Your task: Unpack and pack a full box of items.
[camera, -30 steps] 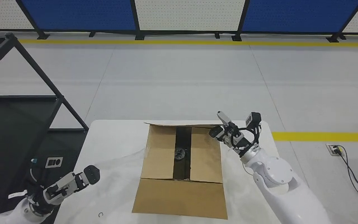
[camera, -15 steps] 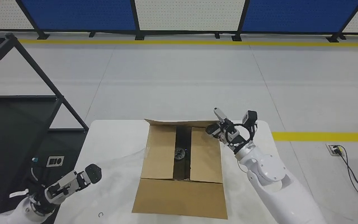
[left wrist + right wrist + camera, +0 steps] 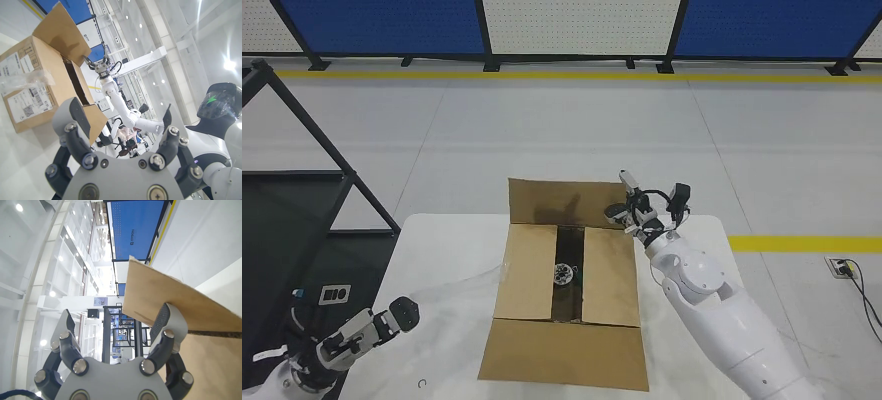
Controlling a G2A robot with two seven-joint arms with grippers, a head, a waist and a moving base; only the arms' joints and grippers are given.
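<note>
A brown cardboard box (image 3: 532, 275) stands mid-table, with two flaps lying over its top and a dark gap between them. A small round item (image 3: 563, 272) shows in that gap. The far flap (image 3: 562, 202) stands raised, and the near flap (image 3: 567, 352) lies folded out. My right gripper (image 3: 625, 205) is open at the box's far right corner. In the right wrist view one finger (image 3: 164, 317) rests against the flap (image 3: 170, 302). My left gripper (image 3: 402, 312) is open high above the table's left, well away from the box (image 3: 37, 75), with nothing between its fingers (image 3: 79, 115).
Crumpled clear plastic (image 3: 457, 290) lies on the white table (image 3: 442, 240) left of the box. A small ring (image 3: 422, 383) sits near the front edge. A black metal frame (image 3: 302, 140) stands beyond the table's left side.
My right gripper has moved toward the far edge of the box, and the far flap has swung up and outward. The left gripper has stayed where it was.
</note>
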